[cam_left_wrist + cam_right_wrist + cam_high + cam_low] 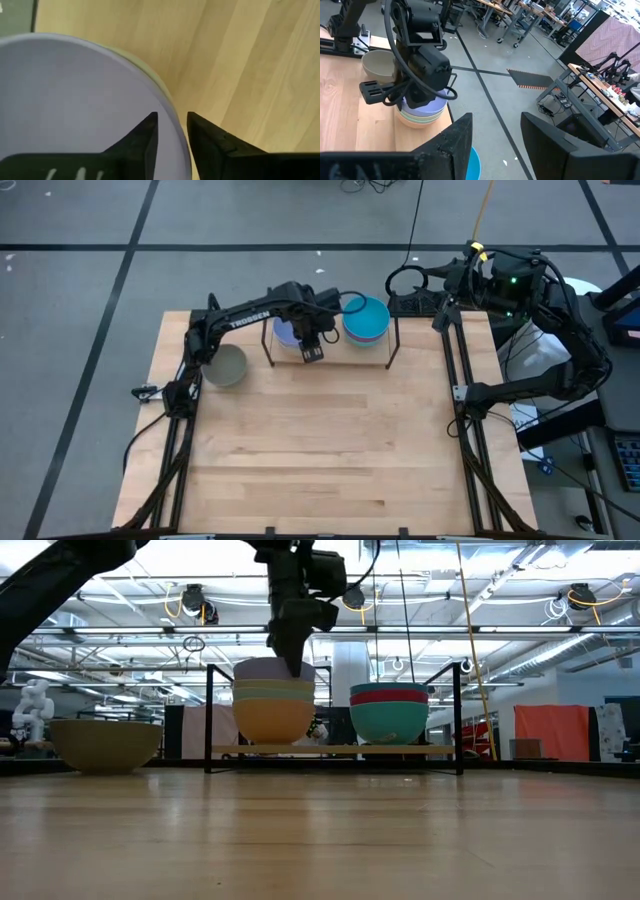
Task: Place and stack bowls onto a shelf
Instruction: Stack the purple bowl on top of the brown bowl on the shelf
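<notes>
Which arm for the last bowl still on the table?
Left. Its end effector is at the lavender bowl on the shelf, near the grey-olive bowl; the right end effector is parked beyond the table's right corner.

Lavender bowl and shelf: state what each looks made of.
Lavender bowl: probably matte plastic or glazed ceramic; smooth, even colour, soft sheen, thin rim. The left gripper straddles that rim. Shelf: thin black metal rods carrying a pale wooden board, seemingly unpainted.
</notes>
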Action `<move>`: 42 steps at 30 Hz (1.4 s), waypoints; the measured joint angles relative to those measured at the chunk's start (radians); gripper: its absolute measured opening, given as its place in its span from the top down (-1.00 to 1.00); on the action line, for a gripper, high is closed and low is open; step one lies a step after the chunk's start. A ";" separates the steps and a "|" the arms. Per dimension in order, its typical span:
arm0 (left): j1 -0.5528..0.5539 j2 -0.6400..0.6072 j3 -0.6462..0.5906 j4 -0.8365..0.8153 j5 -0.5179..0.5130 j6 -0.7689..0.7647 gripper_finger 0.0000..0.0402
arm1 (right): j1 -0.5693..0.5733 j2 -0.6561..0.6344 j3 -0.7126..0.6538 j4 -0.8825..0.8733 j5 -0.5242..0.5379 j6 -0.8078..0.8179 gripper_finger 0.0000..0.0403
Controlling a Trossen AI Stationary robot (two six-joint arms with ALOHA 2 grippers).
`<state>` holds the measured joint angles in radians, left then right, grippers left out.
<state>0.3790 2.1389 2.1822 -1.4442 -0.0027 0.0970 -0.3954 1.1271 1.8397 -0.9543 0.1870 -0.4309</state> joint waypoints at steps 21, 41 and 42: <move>0.000 -0.001 0.168 -0.102 -0.055 -0.039 0.42 | 0.000 0.000 0.000 0.000 0.000 0.000 0.20; -0.023 -0.001 0.063 -0.087 -0.092 -0.078 0.99 | 0.000 0.000 0.000 0.000 0.000 0.000 0.20; -0.023 -0.001 0.053 -0.077 -0.093 -0.078 0.99 | 0.000 0.000 0.000 0.000 0.000 0.000 0.20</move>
<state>0.3565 2.1376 2.2348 -1.5215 -0.0957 0.0188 -0.3954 1.1271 1.8397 -0.9543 0.1870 -0.4309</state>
